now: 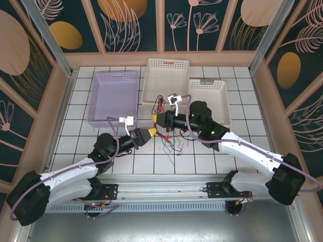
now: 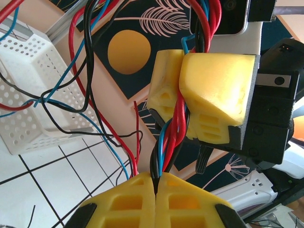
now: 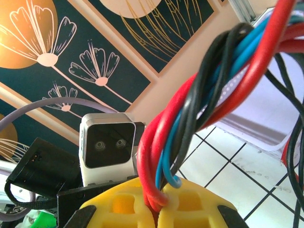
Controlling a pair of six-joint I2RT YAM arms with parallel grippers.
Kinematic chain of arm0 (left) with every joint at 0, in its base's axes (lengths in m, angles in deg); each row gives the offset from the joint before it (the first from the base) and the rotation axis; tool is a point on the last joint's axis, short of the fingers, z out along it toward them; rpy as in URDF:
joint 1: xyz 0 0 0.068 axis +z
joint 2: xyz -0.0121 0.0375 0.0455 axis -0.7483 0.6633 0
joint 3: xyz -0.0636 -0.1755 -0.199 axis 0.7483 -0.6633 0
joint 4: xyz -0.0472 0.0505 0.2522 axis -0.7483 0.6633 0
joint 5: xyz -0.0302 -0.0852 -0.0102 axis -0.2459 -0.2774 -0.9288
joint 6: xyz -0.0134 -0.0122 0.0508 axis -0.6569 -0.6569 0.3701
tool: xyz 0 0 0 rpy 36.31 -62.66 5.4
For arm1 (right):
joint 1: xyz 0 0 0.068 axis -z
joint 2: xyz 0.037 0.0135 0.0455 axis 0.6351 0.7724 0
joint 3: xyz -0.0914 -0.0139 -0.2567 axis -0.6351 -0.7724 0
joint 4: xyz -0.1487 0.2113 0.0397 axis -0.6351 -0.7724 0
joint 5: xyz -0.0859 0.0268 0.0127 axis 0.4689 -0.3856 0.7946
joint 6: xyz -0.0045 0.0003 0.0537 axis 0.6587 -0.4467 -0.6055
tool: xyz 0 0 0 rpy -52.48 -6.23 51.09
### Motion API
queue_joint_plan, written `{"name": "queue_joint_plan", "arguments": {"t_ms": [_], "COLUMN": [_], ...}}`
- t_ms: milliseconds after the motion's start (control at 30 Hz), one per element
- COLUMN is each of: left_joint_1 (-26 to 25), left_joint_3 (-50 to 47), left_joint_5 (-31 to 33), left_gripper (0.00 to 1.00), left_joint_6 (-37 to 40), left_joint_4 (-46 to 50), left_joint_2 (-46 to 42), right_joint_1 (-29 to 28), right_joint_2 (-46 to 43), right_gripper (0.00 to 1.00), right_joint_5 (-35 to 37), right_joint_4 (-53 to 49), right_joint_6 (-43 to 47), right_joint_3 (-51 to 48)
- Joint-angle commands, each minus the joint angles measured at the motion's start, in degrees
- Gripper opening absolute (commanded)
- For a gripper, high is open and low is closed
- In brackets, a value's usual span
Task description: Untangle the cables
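White-tiled table (image 1: 141, 164), floral panels all round, a lilac basket (image 1: 113, 98) and white baskets (image 1: 166, 80) lined up at the far side. On the left, the left arm is held well above the tiles, stretched forward and inward, its left gripper (image 1: 153, 131) aimed at the middle. And it is clamped on the cables (image 1: 169, 140)! From the left wrist, red, blue and black cables (image 2: 173, 128) are seen pinched between the closed yellow fingers (image 2: 128, 204). Just beyond, the right gripper (image 1: 154, 118) is held close, nose pointing left, the right arm folded at the elbow and reached in from the right. Its jaws are closed too, with the twisted cables (image 3: 199, 118) gripped between them. Loose ends are seen spread over the tiles beside both grippers.
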Motion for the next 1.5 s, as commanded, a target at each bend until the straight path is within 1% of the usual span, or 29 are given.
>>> {"name": "queue_joint_plan", "arguments": {"t_ms": [0,67,167,200,300,367,500,600,667,933,1200,1300,1367,1400,1467], "left_joint_1": [-0.14,-0.17,-0.21,-0.22,-0.16,-0.18,-0.22,-0.14,-0.22,-0.24,-0.28,-0.23,-0.19,-0.22,-0.21], "left_joint_3": [-1.4,-1.94,-2.85,-3.0,-3.22,-3.25,-2.87,-2.78,-2.71,-2.62,-2.87,-2.87,-2.99,-3.14,-3.36], "left_joint_5": [1.8,2.75,4.48,4.94,5.58,5.82,5.38,4.69,4.38,3.34,3.19,3.05,3.01,3.04,3.04], "left_gripper": [0.0,0.0,0.0,0.0,0.0,0.0,0.0,0.0,0.0,0.0,0.0,0.0,0.0,0.0,0.0], "left_joint_6": [-0.21,-0.09,-0.2,-0.31,-0.34,-0.32,-0.2,-0.46,-0.53,-0.56,-0.68,-0.68,-0.63,-0.72,-0.65], "left_joint_4": [-2.84,-2.33,-2.05,-1.96,-1.87,-2.02,-2.56,-3.43,-3.52,-3.34,-3.36,-3.28,-3.17,-3.15,-3.22], "left_joint_2": [-2.22,-3.04,-4.19,-4.46,-4.75,-4.58,-3.22,-2.04,-1.83,-2.19,-2.55,-2.64,-2.77,-2.82,-2.91], "right_joint_1": [-0.51,-0.52,-0.25,-0.16,0.01,0.18,0.2,0.18,0.2,0.11,-0.37,-0.41,-0.4,-0.41,-0.41], "right_joint_2": [-0.79,-1.23,-2.61,-3.26,-5.3,-6.55,-8.79,-8.47,-8.14,-5.23,-1.53,-1.65,-1.76,-1.83,-1.76], "right_gripper": [0.0,0.0,0.36,0.45,0.6,0.65,0.64,0.59,0.55,0.52,0.44,0.37,0.29,0.27,0.26], "right_joint_5": [-1.42,-1.78,-2.13,-2.07,-2.2,-2.7,-4.33,-5.09,-4.45,-4.59,-5.08,-4.54,-4.11,-4.08,-4.21], "right_joint_4": [2.36,2.12,1.03,0.6,-0.71,-1.12,1.41,2.4,2.36,5.3,7.28,7.85,7.76,7.97,8.5], "right_joint_6": [-0.68,-0.62,-0.35,-0.12,0.41,0.68,-0.56,-1.29,-1.3,-1.77,-2.38,-2.36,-2.36,-2.4,-2.62], "right_joint_3": [-1.27,-1.63,-2.24,-2.64,-3.96,-5.07,-8.91,-10.07,-10.34,-10.08,-9.11,-9.2,-9.2,-9.34,-9.62]}}
